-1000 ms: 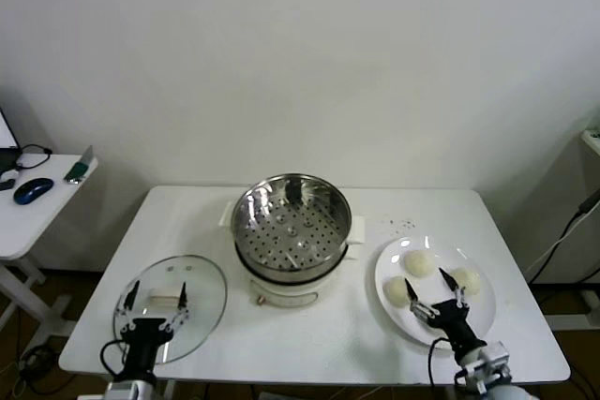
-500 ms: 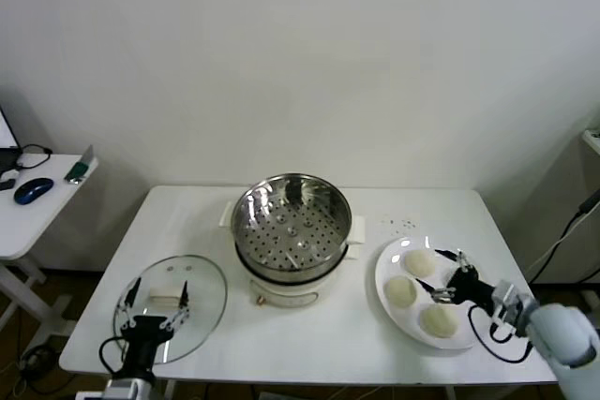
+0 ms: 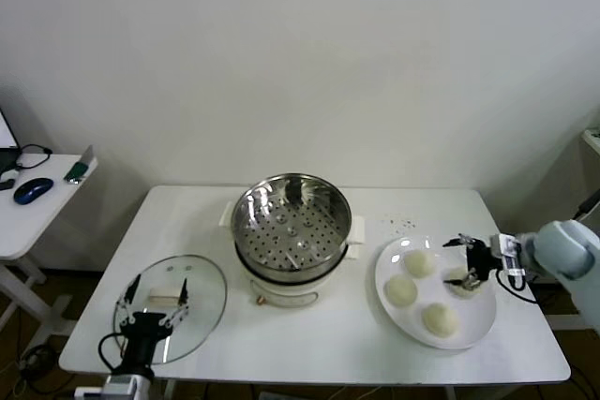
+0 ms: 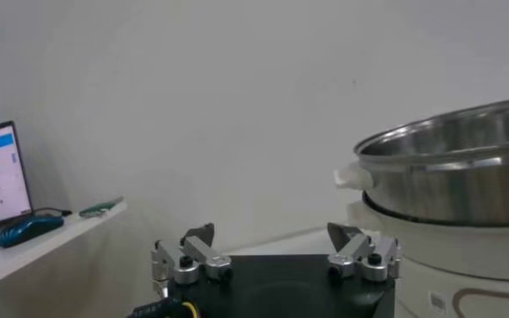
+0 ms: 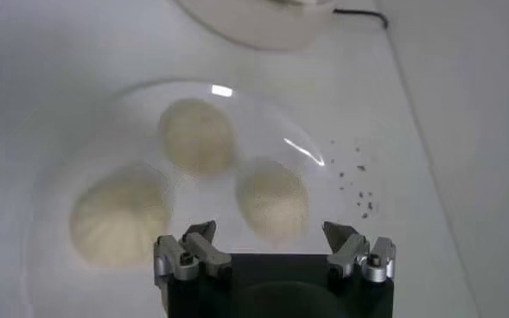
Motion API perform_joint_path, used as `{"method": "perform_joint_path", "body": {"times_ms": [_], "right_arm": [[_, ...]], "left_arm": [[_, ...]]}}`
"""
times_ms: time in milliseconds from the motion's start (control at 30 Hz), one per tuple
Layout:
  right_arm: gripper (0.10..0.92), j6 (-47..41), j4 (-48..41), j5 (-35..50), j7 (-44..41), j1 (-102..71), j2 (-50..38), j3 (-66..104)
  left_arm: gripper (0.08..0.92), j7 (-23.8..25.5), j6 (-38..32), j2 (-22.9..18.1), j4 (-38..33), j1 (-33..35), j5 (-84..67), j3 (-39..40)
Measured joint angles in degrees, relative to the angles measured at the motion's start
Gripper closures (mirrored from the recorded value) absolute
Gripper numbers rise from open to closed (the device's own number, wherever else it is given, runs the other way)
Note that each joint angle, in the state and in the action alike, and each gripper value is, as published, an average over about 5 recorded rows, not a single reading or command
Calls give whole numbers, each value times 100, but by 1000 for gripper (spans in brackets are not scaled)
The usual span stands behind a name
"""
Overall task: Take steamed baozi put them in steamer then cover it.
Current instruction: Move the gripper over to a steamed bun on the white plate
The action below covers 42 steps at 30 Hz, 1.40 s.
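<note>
Your right pincer (image 3: 461, 262) stands wide open with nothing in it, reaching in from the table's (image 3: 319, 344) right edge over the right side of the white plate (image 3: 467, 331). One steamed baozi (image 3: 462, 280) lies directly under its fingertips; whether they touch it you cannot tell. Three more baozi lie on the plate to the pincer's left: one (image 3: 419, 262) just beside it toward the steamer, one (image 3: 401, 290) nearer the robot, and one (image 3: 439, 318) nearest the table's front edge. The steamer (image 3: 292, 224) stands well to the pincer's left at the middle of the table, its steel basket uncovered. Your left pincer (image 3: 154, 298) is also wide open and holds nothing; it sits at the near left edge of the table, with the glass cover (image 3: 202, 299) lying flat under and just ahead of it, apart from the steamer
</note>
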Motion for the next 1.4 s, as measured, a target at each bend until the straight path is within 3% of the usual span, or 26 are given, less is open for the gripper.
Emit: {"method": "perform_joint_path", "body": {"times_ms": [567,1400], "right_arm": [[203,-105,-1455,16,-343,2051,1121,-2775],[220,-40,-2125,-90,-356,2381,1778,-3385]], "left_arm": [[177,21,105,-19,106,-137,82,-54],[177,31,51,10,192,-52,-11,-150]]}}
